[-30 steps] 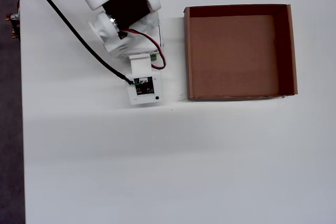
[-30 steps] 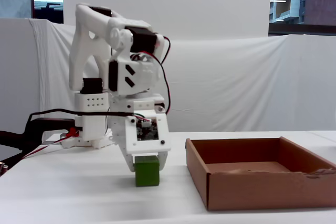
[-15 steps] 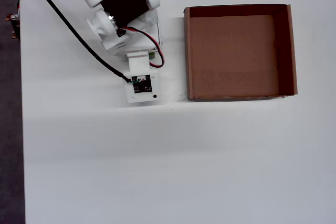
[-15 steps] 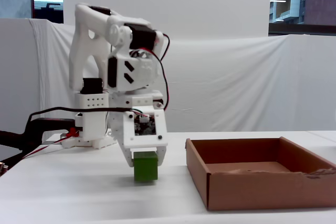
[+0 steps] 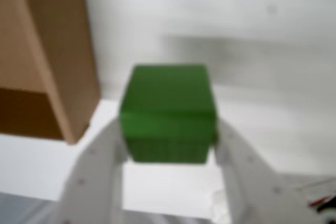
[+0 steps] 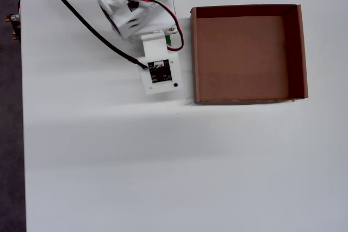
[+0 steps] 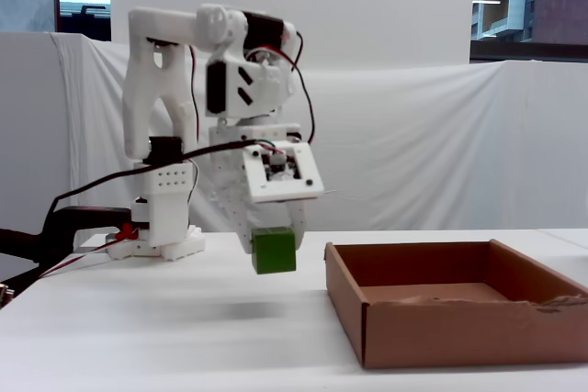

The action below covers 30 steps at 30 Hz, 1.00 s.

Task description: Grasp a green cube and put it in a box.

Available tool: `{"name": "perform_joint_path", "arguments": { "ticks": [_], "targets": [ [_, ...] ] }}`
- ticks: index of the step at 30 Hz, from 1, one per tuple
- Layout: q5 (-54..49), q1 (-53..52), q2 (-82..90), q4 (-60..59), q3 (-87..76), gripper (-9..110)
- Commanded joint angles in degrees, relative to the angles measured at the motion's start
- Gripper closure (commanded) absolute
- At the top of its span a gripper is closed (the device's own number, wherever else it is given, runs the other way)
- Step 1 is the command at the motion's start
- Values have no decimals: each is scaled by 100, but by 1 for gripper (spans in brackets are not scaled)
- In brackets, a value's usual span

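My white two-finger gripper [image 5: 169,148] clamps the small bright-green matte cube [image 5: 168,113] by opposite flat faces; it seems light and rigid.

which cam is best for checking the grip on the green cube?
Wrist view: the green cube sits mid-frame, though blurred, with a white finger against each side. The fixed view shows the cube lifted off the table beside the box, grip partly hidden. Overhead shows only a green sliver under the arm.
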State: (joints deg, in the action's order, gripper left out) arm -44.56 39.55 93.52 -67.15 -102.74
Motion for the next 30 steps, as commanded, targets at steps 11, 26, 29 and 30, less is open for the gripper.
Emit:
{"name": "perform_joint_path", "arguments": {
  "ticks": [11, 26, 29, 30],
  "targets": [
    [26, 817, -97, -422, 1336, 86],
    [26, 1090, -1292, -896, 2988, 86],
    [26, 1151, -1521, -914, 3226, 86],
    [26, 1169, -1608, -932, 3313, 86]
  ]
}}
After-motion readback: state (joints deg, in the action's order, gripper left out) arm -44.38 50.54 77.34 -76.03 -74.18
